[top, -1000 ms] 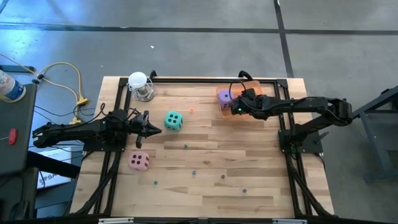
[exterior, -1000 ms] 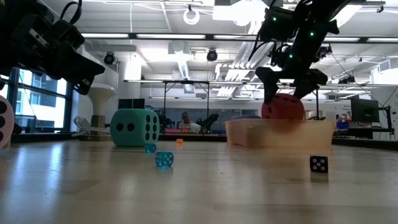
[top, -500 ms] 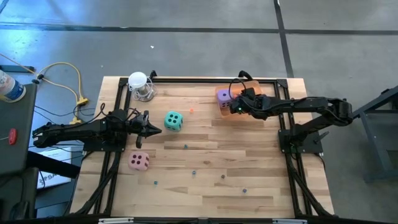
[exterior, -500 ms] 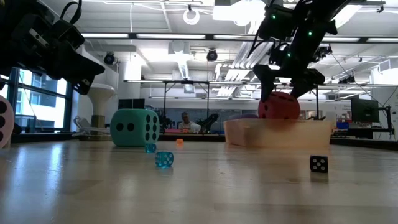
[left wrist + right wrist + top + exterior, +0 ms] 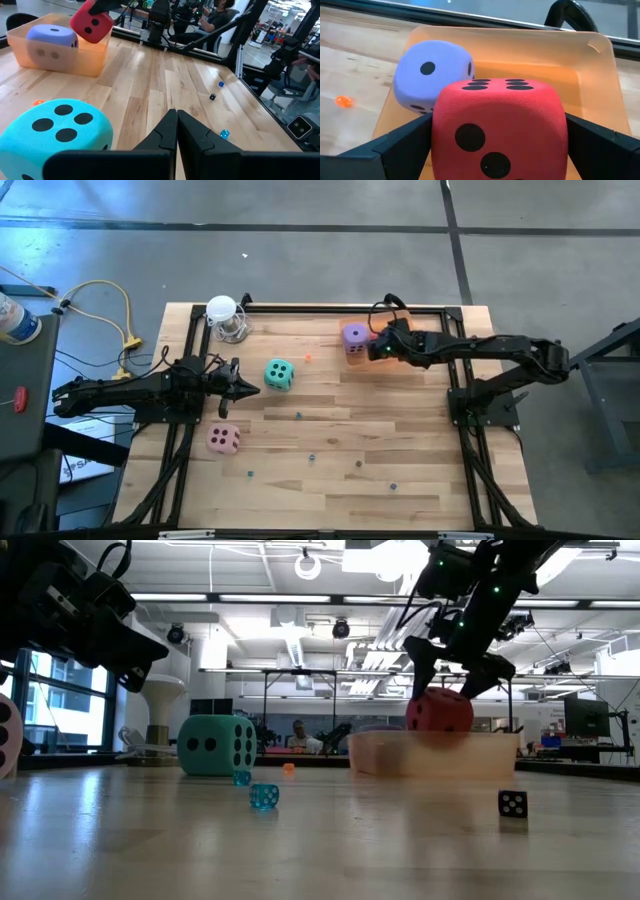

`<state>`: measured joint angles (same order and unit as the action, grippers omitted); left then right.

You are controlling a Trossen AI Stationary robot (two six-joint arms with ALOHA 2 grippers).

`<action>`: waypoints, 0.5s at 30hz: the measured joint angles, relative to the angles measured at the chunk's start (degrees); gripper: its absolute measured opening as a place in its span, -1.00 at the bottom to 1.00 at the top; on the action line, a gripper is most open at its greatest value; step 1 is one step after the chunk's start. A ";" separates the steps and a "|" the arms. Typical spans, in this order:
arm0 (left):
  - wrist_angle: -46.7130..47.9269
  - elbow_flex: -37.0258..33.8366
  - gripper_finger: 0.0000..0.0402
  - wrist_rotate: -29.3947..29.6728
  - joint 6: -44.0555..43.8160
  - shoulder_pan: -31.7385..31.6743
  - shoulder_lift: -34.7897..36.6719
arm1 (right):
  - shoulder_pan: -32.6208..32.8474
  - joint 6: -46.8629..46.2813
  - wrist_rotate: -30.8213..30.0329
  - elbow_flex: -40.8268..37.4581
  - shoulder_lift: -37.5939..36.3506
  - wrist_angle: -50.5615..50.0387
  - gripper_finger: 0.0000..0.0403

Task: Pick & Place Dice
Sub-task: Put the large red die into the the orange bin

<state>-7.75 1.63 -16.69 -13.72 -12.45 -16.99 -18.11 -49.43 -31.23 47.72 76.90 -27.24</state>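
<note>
- The right tool [image 5: 447,665] hangs over the translucent orange plastic bin [image 5: 392,352] near the counter's far edge, its two fingers spread wide and clamped on opposite sides of the soft red cube die with dark pips [image 5: 499,128].
- In the low view the red die [image 5: 439,711] sits tilted in that grip, its lower part behind the bin's [image 5: 432,753] near wall; whether it touches the bin's floor cannot be told.
- The soft purple cube die with dark pips [image 5: 355,337] lies inside the bin, at the end nearer the left arm; in the right wrist view it [image 5: 432,75] shows just beyond the red die.
- The left tool [image 5: 248,388] is held well above the light wooden plank counter [image 5: 330,450], well apart from the bin, with its fingers [image 5: 165,137] pressed together and nothing between them.
- The soft teal cube die with dark pips [image 5: 279,375] stands on the counter just beside the left tool's tips, between them and the bin.
- The soft pink cube die with dark pips [image 5: 223,439] lies on the counter farther from the bin than the teal die, toward the counter's near edge.
- Tiny coloured beads [image 5: 310,452] lie scattered on the counter's planks, away from the bin, among them a small blue clear one [image 5: 263,796] and a small black one with white pips [image 5: 512,803].
- A small orange bead [image 5: 343,101] lies on the counter just outside the bin, on the purple die's side.
</note>
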 joint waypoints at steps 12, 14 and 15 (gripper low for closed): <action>0.00 -0.01 -0.99 0.00 0.00 -0.01 -0.01 | -0.90 -2.22 -4.45 0.02 0.09 -1.95 0.99; 0.00 -0.02 -0.99 0.00 0.00 -0.02 0.01 | -0.80 -1.97 -4.09 0.02 0.24 -2.57 0.99; 0.00 -0.02 -0.99 0.00 0.00 0.00 0.02 | -0.63 -2.04 -4.18 0.02 0.35 -2.69 0.99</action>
<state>-7.75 1.61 -16.69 -13.72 -12.45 -16.97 -18.73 -51.47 -35.40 47.75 77.26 -29.94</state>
